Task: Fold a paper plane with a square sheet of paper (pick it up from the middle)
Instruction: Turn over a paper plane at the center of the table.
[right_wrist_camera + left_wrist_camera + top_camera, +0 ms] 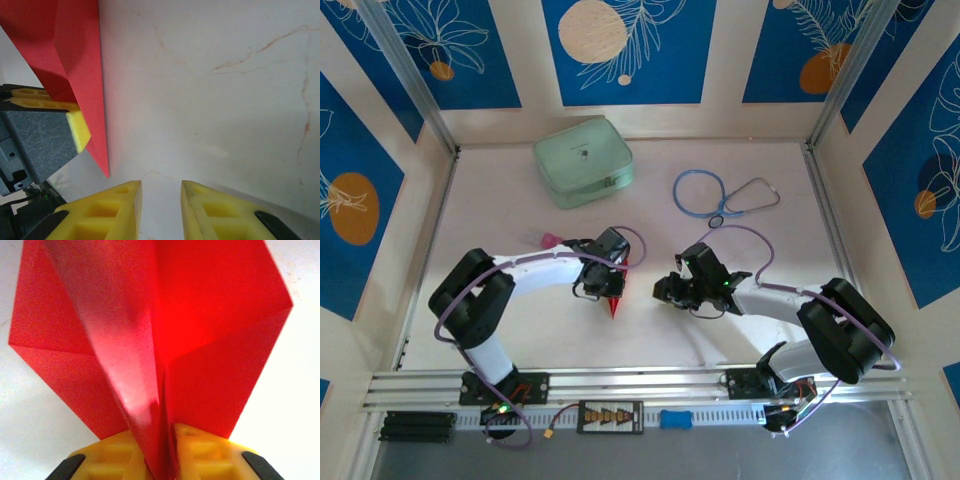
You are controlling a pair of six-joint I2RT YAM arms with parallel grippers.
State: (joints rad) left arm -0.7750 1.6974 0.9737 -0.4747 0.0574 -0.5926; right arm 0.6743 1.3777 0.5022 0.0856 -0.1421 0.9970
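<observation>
Left hand (161, 446) opening around creased red paper plane (210, 315) along centre fold; right hand (161, 207) spread, just beside plane, above tabletop (225, 125).

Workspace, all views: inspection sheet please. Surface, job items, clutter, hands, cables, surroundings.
Surface: table pale, faint veining, no spills seen.
Job's things: paper plane, red and creased, lying near the centre of the table.
Clutter: pale green case and blue stethoscope at the back; small pink object beside the left arm.
Hands: left hand opening around the plane's fold; right hand open, holding nothing, close beside the plane.
Cables: purple cables loop along both arms, not snagged.
Surroundings: blue floral wall panels; metal rail at the near edge.
</observation>
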